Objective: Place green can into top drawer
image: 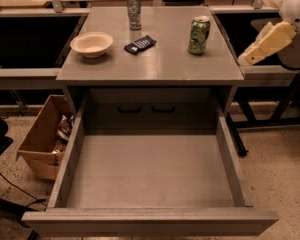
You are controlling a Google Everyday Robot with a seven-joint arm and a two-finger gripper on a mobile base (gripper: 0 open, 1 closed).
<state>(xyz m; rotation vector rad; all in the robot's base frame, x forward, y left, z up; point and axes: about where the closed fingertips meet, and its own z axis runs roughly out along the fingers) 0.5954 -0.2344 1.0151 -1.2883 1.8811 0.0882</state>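
The green can (199, 35) stands upright on the right side of the grey cabinet top (160, 66). The top drawer (150, 222) is pulled fully open below it and nothing lies inside. My gripper (251, 55), cream-coloured, hangs in the air off the cabinet's right edge, about a can's width to the right of the green can and slightly nearer the camera. It holds nothing that I can see.
A slim silver can (134, 11), a white bowl (91, 43) and a dark packet (140, 44) are on the cabinet top. Two dark handles (145, 107) show at the back of the open drawer. A cardboard box (40, 139) stands on the floor at the left.
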